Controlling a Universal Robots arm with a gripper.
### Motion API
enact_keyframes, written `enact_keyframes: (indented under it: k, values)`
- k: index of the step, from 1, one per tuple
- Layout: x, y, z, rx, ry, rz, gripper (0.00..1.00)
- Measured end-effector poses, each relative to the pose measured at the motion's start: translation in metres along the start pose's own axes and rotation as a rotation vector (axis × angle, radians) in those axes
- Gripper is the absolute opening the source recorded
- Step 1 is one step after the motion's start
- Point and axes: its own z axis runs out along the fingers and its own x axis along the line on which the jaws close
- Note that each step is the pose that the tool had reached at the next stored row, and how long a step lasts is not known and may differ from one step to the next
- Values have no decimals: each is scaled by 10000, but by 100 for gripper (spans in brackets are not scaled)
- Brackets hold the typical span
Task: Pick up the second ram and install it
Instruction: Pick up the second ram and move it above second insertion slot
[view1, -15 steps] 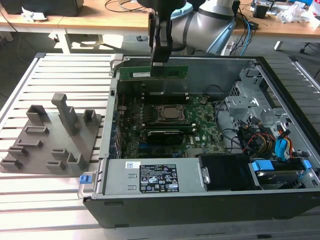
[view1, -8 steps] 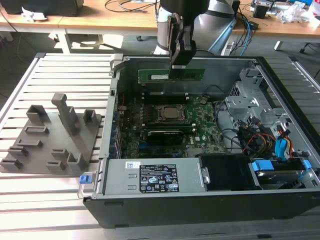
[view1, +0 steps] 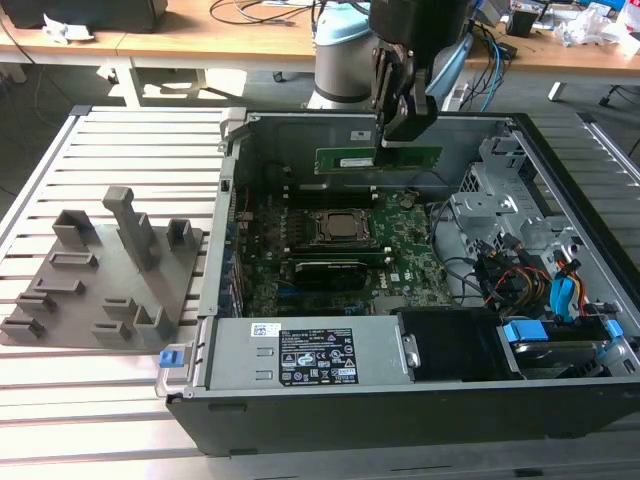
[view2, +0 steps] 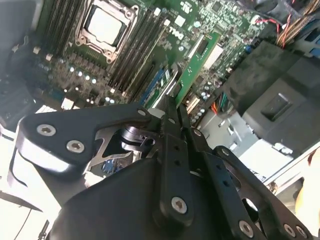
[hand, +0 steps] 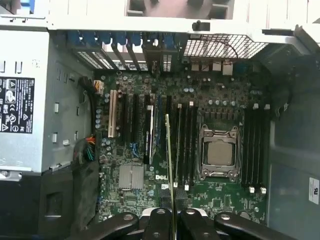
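Exterior view, upper centre: ram is clamped between the fingers; if lowered askew, the motherboard could be scratched.

so the second ram is the usual matt green circuit board with a white paper-looking sticker on its face. gripper fingers look like matt black metal dotted with shiny silver screw heads. motherboard is the same dull green, but the CPU socket has a bright bare-metal frame. case is dark and matt outside, plain grey sheet metal inside. power supply is unpainted grey metal with a stuck-on label. holder tray is matt grey plastic. table is pale ribbed metal with a soft sheen, the desk behind has a smooth wood-look top, and the drive clips are blue plastic
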Motion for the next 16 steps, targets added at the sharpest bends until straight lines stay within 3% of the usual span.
enact_keyframes:
  k: [2, 3, 7, 9, 10, 12, 13, 14, 16]
  values:
    - [-14, -81, 29, -12, 0, -3, 14]
    - [-22, -82, 53, -15, -8, 0, 14]
    - [-47, -8, 70, 2, -416, 53, 14]
    - [-47, -7, 70, 8, -570, 61, 14]
    - [-47, -7, 69, 15, -737, 58, 14]
    - [-47, -7, 69, 46, -1535, 66, 14]
    - [-47, -7, 70, 58, -1836, 75, 14]
    - [-48, -7, 75, 62, -1924, 88, 14]
    - [-48, -7, 88, 58, -1611, 213, 14]
